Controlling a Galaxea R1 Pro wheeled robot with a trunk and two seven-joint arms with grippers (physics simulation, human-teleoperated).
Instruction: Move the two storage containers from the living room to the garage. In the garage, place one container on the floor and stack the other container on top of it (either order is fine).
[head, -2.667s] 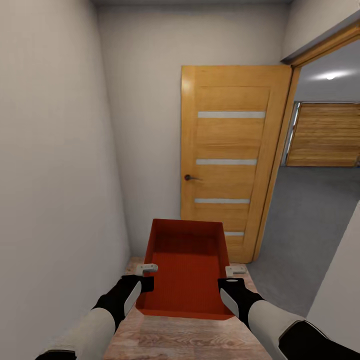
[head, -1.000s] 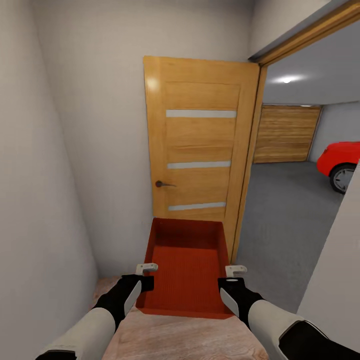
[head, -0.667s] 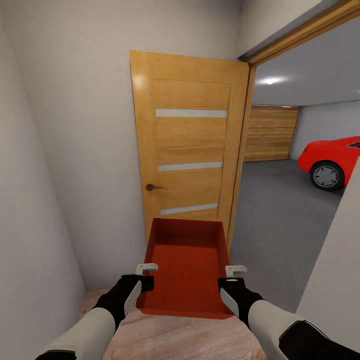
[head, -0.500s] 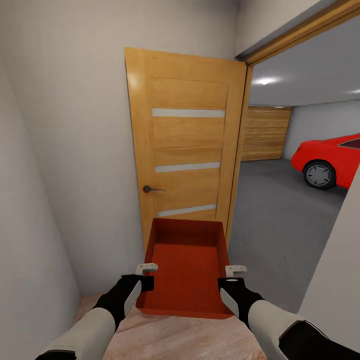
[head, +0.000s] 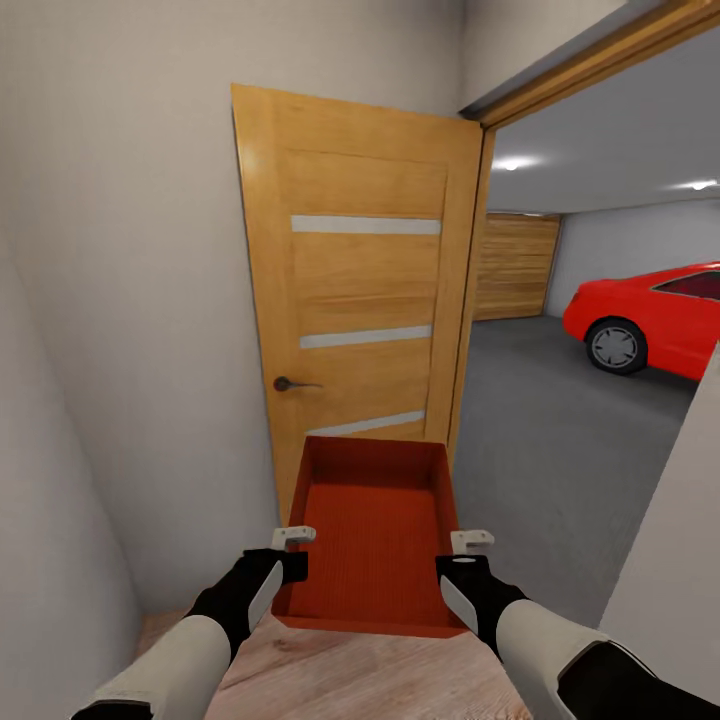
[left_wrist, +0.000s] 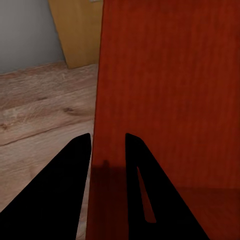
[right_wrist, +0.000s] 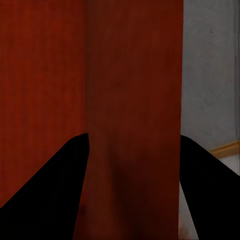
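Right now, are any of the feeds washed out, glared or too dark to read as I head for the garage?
Head view: sharp and evenly lit, with a soft sheen on the open wooden door and bright ceiling spotlights in the garage. Both wrist views: the orange-red open-topped storage container looms close and dim, and the pincer fingers read as black silhouettes.

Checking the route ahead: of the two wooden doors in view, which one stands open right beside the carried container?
The near hinged door with three pale strips and a handle, swung open just behind the container. The other, a plank-faced door, sits across the garage.
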